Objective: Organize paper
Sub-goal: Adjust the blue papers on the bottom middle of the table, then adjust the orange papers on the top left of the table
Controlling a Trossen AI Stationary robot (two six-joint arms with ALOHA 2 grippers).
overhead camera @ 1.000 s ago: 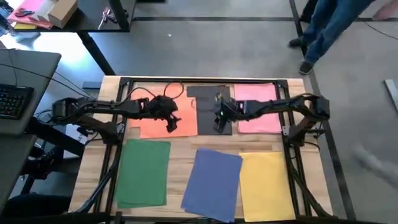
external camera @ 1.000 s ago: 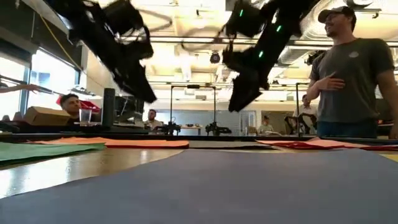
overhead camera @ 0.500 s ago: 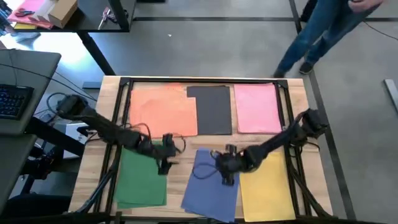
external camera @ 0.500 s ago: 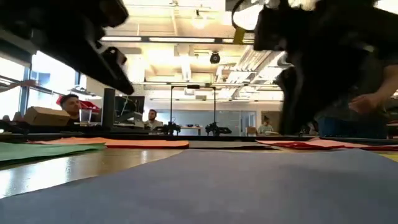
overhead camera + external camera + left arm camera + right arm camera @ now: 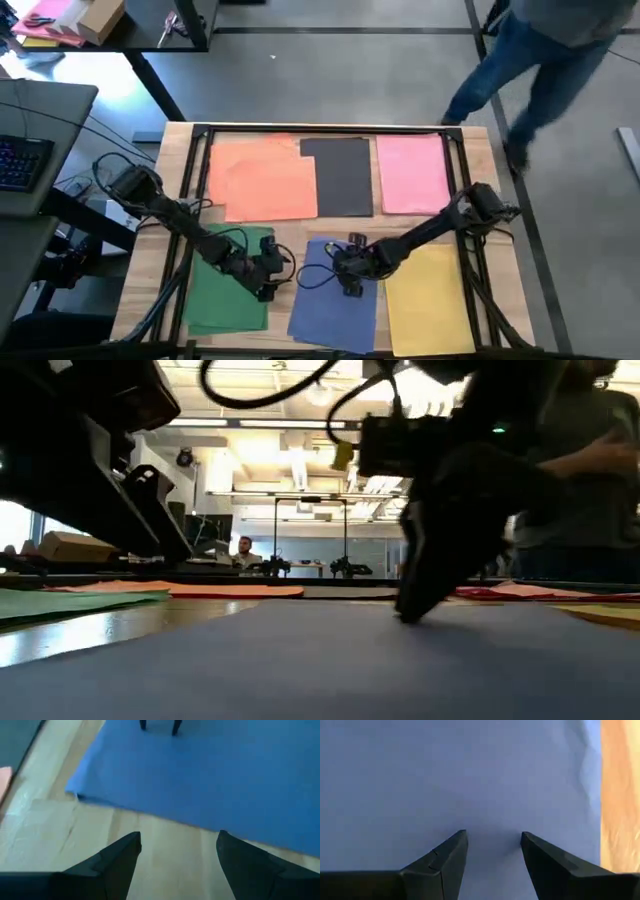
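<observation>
Below, the right gripper (image 5: 352,287), open and empty, presses its tips on the skewed blue sheet (image 5: 335,318) between green (image 5: 228,300) and yellow (image 5: 432,300); the left gripper (image 5: 266,290), open, waits beside; dragging could crumple it.

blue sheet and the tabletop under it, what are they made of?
Blue sheet: looks like thin matte paper; it lies flat, with one corner slightly lifted in the left wrist view. Tabletop: looks like light wood, with visible grain and plank seams and a mild sheen in the low view.
</observation>
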